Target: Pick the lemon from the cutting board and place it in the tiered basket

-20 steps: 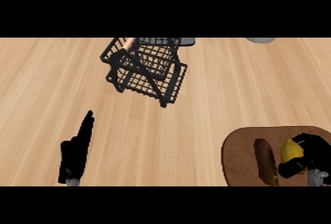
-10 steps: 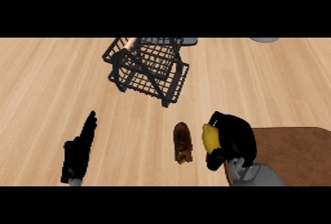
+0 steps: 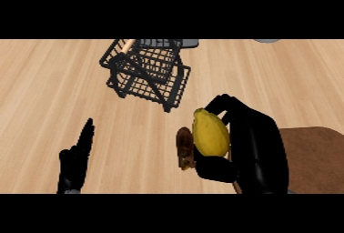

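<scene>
Nearest to us, our black left hand [image 3: 75,159] shows low at the left over the pale wooden tabletop [image 3: 53,91], fingers straight and pointing away, holding nothing. Our black right hand [image 3: 259,143] has its fingers and thumb curled round the yellow oval lemon [image 3: 211,133], which stands upright in that grasp. Just left of this hand, beside the lemon, we see a small brown oval thing [image 3: 184,148] that we cannot identify. At the hand's right lies the dark brown wooden cutting board [image 3: 316,157]. Farther off, beyond the right hand's fingertips and leftward, the black wire tiered basket [image 3: 149,75] stands apart from the lemon.
</scene>
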Available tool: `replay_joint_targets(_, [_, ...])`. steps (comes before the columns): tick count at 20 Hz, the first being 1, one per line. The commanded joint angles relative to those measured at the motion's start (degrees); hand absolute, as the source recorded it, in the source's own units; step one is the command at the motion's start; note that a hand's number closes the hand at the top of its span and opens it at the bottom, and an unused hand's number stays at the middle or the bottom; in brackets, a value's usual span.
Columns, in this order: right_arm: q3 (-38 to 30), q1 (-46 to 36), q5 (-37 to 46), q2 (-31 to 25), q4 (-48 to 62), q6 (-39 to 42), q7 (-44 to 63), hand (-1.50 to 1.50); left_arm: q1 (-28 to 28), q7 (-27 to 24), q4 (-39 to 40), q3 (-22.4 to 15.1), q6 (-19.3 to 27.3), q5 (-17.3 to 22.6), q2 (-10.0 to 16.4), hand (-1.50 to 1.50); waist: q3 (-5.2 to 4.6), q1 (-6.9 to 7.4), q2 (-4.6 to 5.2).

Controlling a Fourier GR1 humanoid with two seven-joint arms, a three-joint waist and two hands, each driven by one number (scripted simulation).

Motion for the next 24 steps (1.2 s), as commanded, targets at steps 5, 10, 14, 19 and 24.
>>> replay_joint_targets(5, [-2.15,-17.36,1.88,2.05,-8.49,15.77,13.17,1.50,-1.16,1.03,2.15,0.74,-1.00,-0.46,-1.15,0.00,-0.23,0.15,0.31])
replay_joint_targets(10, [-7.69,-28.60,-0.78,2.08,-0.06,14.09,15.45,1.50,-0.29,-1.53,2.90,1.71,-2.74,0.14,-0.76,0.00,-0.30,0.70,0.32])
replay_joint_targets(14, [-12.14,-33.23,-1.98,2.09,6.21,14.06,13.71,1.50,-1.99,2.20,1.89,0.13,-0.51,-2.09,-1.97,0.00,-0.22,0.53,0.37])
replay_joint_targets(19, [-15.91,-39.85,-2.59,2.09,20.65,7.20,10.81,1.50,-2.90,3.70,1.08,0.71,-0.73,-1.99,-1.94,0.00,-0.21,1.30,0.64])
replay_joint_targets(24, [-22.13,-45.71,-3.41,2.10,33.38,4.35,2.64,1.50,-1.78,2.06,1.77,0.88,-1.86,-2.23,-2.43,0.00,-0.19,1.32,0.75])
